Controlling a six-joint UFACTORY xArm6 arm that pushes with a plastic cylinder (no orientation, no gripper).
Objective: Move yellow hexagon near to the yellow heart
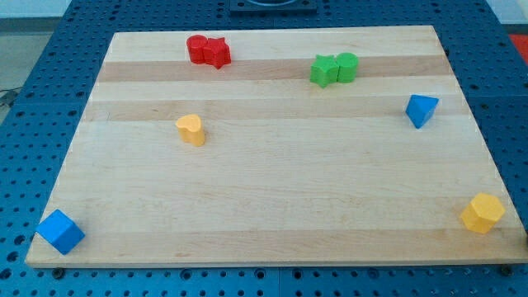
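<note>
The yellow hexagon (483, 213) sits at the board's 4 o'clock corner, close to the view's right edge and near the bottom rim. The yellow heart (190, 129) is well apart from it, out toward 10 o'clock of the board's middle. Only a dark sliver of my tip shows at the right edge of my screen, low down, just right of the yellow hexagon, so I cannot tell how it is set.

The surface is a pale wooden board (272, 198) with lengthwise grain bands, lying on a blue perforated base (49, 49) that frames it on every side. A dark fixture (272, 5) peeks in at 12 o'clock beyond the board.

I count eight blocks. Two are yellow, as told. Two are red: a red block (198, 49) touching a red star-like block (219, 53) at 11 o'clock. Two are green: a green star-like block (324, 70) touching a green cylinder (347, 66) at 1 o'clock. Two are blue: a blue triangular block (421, 109) at 2 o'clock and a blue cube (60, 231) at the 8 o'clock corner.
</note>
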